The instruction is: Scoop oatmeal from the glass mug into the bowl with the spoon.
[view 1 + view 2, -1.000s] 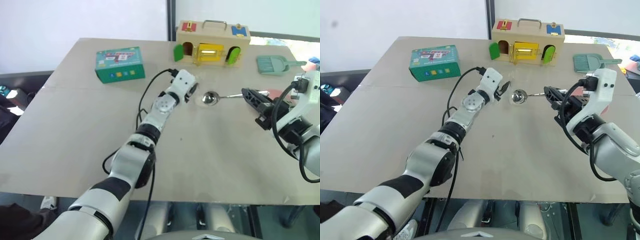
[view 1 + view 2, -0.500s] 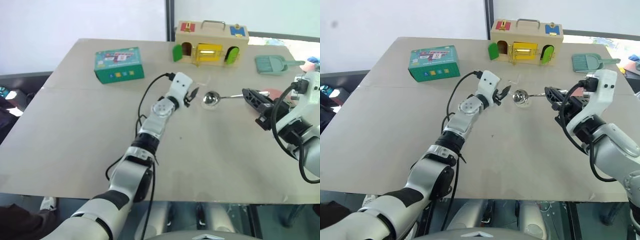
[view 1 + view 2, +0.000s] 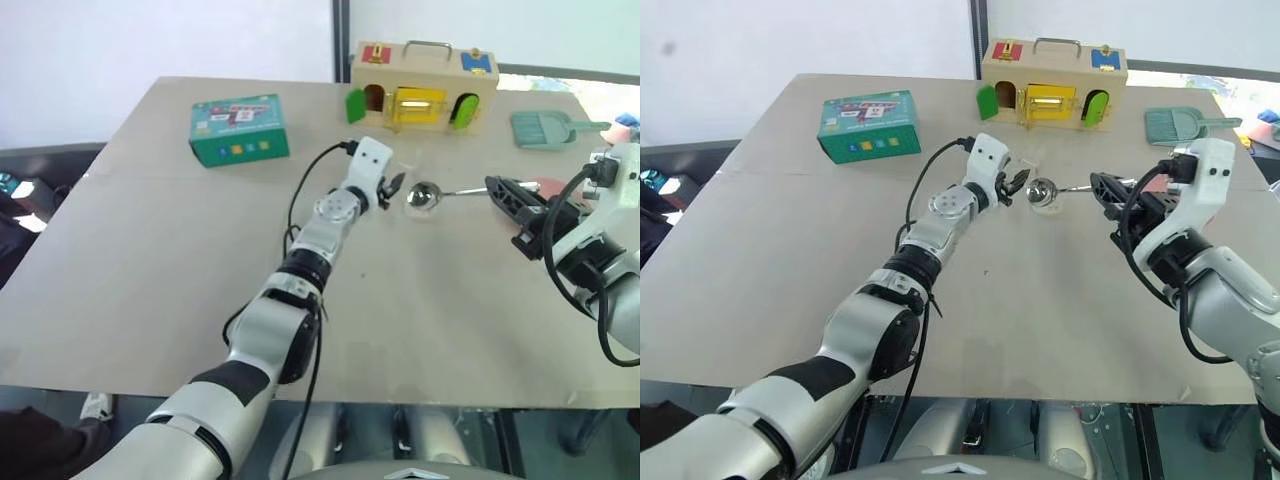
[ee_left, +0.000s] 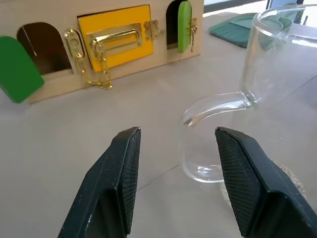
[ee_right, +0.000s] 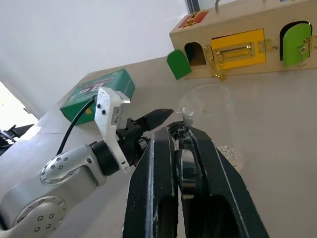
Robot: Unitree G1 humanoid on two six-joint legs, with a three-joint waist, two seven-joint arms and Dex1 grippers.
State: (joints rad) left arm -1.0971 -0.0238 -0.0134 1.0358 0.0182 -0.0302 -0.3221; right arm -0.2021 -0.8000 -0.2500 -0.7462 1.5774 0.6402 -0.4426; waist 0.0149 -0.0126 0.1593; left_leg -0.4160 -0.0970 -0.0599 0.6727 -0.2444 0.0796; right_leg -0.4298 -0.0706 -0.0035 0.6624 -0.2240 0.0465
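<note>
The clear glass mug [image 4: 270,59] stands at mid-table, its handle [image 4: 218,106] turned toward my left gripper [image 4: 177,131]. That gripper is open, one finger on each side of the handle and just short of it. A small heap of pale oatmeal [image 5: 230,153] lies in the bottom of the mug. My right gripper [image 3: 493,187] is shut on the handle of the silver spoon [image 3: 423,195], whose round bowl sits at the mug. Part of the pink bowl [image 3: 546,185] peeks out behind my right gripper.
A wooden latch box [image 3: 420,85] stands at the table's far edge behind the mug. A green box [image 3: 240,128] lies far left and a teal dustpan [image 3: 545,128] far right. A black cable [image 3: 300,195] trails along my left arm.
My left gripper has edged right toward the mug and rolled at the wrist. The right gripper and spoon have stayed still.
</note>
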